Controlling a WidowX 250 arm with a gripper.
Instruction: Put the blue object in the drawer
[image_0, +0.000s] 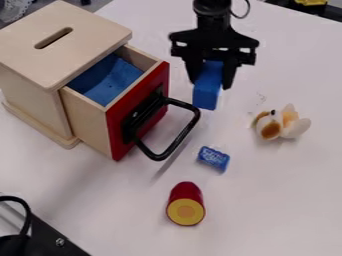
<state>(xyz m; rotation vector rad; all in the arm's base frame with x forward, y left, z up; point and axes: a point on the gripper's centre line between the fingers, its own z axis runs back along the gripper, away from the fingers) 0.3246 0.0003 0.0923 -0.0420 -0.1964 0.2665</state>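
Nearest the camera, at the left of the view, a black metal part with a screw head lies low beside a looped black cable. Next on the pale worktop, a red cylinder presents its yellow end face toward the camera. Just beyond it, and apart from it, lies a small blue wrapped packet with pale print. To the left of the packet, a black loop handle projects from the red front of a wooden drawer. The drawer is pulled out of a wooden box with a slot in its lid; inside is blue material. On the right, farther off than the packet, lies a small white toy figure with brown and orange patches. The tool hangs down between the drawer and the far right edge of the worktop, closed on a blue rectangular block. The block is outside the drawer, held lengthwise downward just beside its red front, one end extending below the fingers. Past the worktop's far right edge is a yellow item, cut off by the view.
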